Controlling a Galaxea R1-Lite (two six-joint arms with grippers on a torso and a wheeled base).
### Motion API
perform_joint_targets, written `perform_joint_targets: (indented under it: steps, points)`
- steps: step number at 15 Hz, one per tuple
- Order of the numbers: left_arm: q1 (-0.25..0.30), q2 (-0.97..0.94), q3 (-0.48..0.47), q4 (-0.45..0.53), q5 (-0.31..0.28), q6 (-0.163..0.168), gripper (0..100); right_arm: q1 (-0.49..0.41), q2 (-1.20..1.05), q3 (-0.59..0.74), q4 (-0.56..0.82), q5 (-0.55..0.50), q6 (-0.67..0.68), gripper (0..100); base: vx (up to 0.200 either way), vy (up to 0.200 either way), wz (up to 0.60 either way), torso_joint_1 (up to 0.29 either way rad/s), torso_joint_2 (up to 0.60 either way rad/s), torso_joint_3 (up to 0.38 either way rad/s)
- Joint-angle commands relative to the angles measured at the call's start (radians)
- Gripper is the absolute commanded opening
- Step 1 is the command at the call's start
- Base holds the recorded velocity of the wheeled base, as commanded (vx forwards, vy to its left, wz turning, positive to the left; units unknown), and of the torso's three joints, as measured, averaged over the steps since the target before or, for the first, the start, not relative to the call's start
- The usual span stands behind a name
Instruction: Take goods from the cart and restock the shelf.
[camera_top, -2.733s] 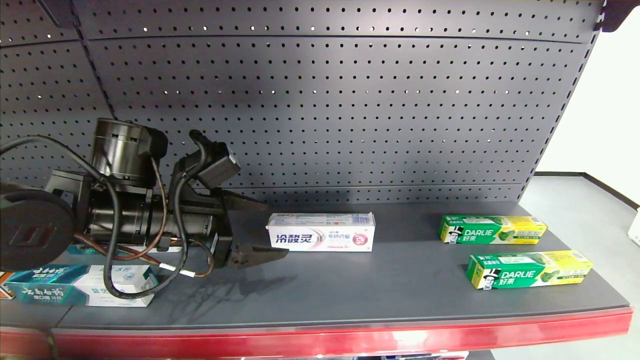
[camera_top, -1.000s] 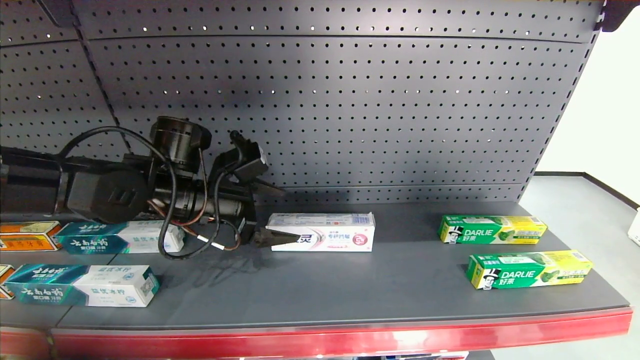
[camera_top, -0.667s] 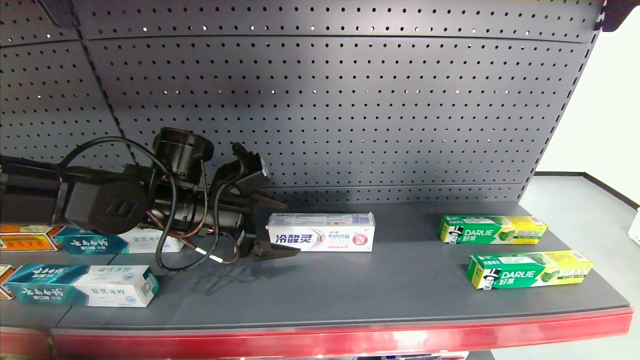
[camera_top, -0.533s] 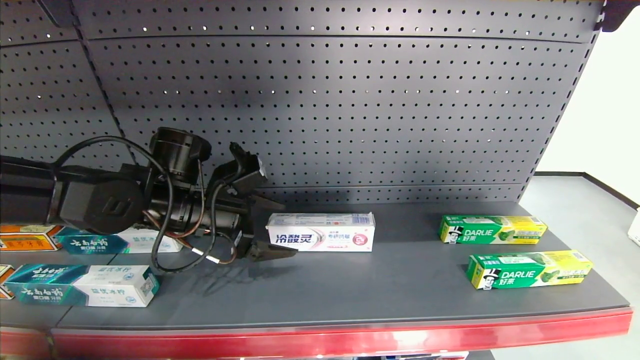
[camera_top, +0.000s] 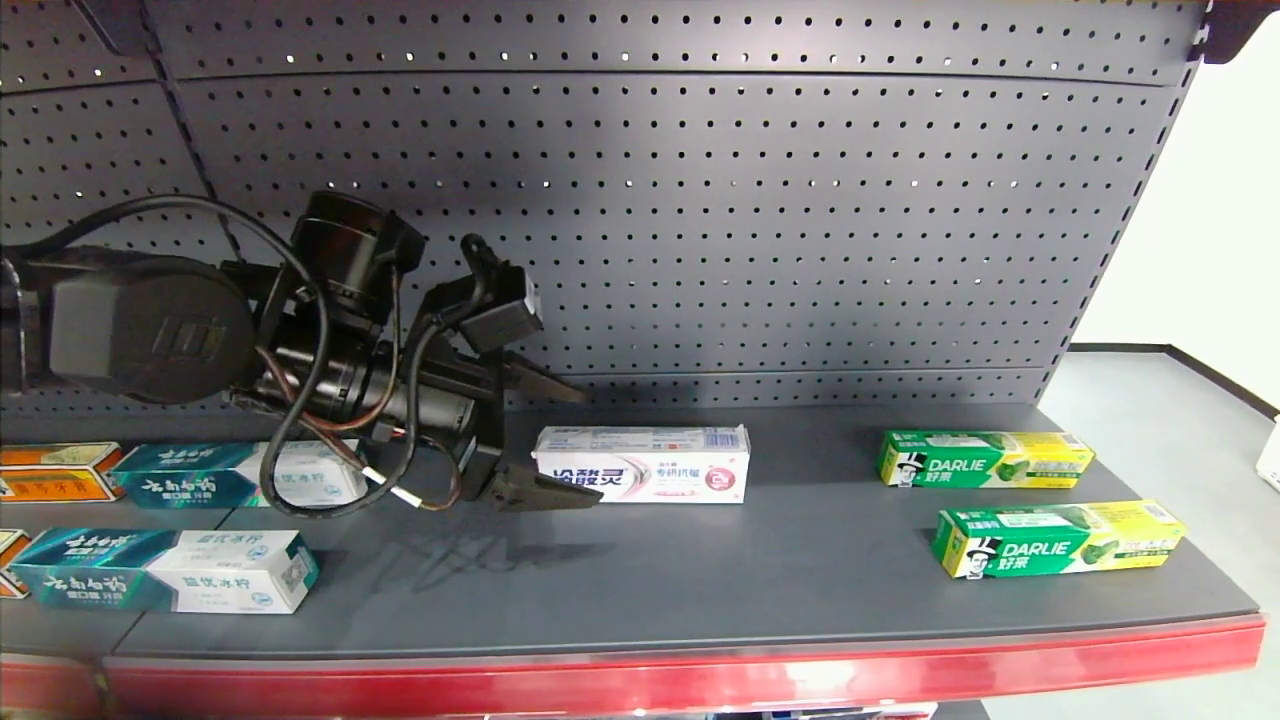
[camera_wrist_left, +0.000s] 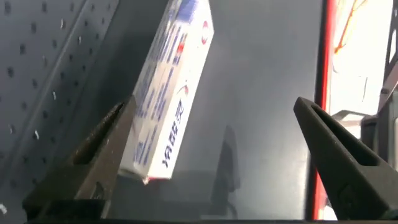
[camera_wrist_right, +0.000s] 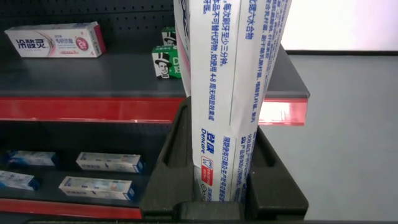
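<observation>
A: Status, L arm?
B: Left end effector (camera_top: 590, 451) is hanging wide open, nothing in it, over the shelf (camera_top: 700, 590) near the back edge. Fingers are sitting just beside the pink box's (camera_top: 645, 465) left end. Touching or not, can't tell.
A: Pink box?
B: It's lying flat, mid-shelf, close to the back edge. Green boxes (camera_top: 985, 458) are sitting twd the right edge, teal boxes (camera_top: 165, 570) twd the left.
A: R arm?
B: Right end effector (camera_wrist_right: 222, 152) is clamping the spare box (camera_wrist_right: 230, 74) upright, out in front of the shelf's red front edge.
A: Risks?
B: Prob two. If the L arm is pulling out w/ fingers low, one's likely clipping the pink box & skewing it. And the spare box is standing tall in the grip. Coming in low, it's prob catching the front edge & twisting or slipping.
</observation>
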Motion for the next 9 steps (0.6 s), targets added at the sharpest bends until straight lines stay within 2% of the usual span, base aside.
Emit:
perform_joint_targets:
  steps: [1,2,5,6,9]
  points:
    - [-0.001,0.016,-0.006,0.007,-0.021,0.010,100,0.000,0.000,-0.002,0.000,0.000,0.000,0,0.000,0.000,0.00,0.000,0.00,0.000]
    - [0.003,0.026,-0.014,0.009,-0.053,0.013,100,0.000,0.000,0.001,0.002,0.000,0.000,0,0.000,0.000,0.00,0.000,0.00,0.000]
    - [0.028,0.055,-0.028,0.009,-0.068,0.014,100,0.000,0.000,0.005,0.002,0.002,0.000,0,0.000,0.000,0.00,0.000,0.00,0.000]
    - [0.045,0.079,-0.045,0.009,-0.113,0.014,100,0.000,0.000,0.005,0.002,0.002,0.000,0,0.000,0.000,0.00,0.000,0.00,0.000]
    - [0.068,0.128,-0.081,0.009,-0.133,0.016,100,0.000,0.000,0.006,0.002,0.000,0.000,0,0.000,0.000,0.00,0.000,0.00,0.000]
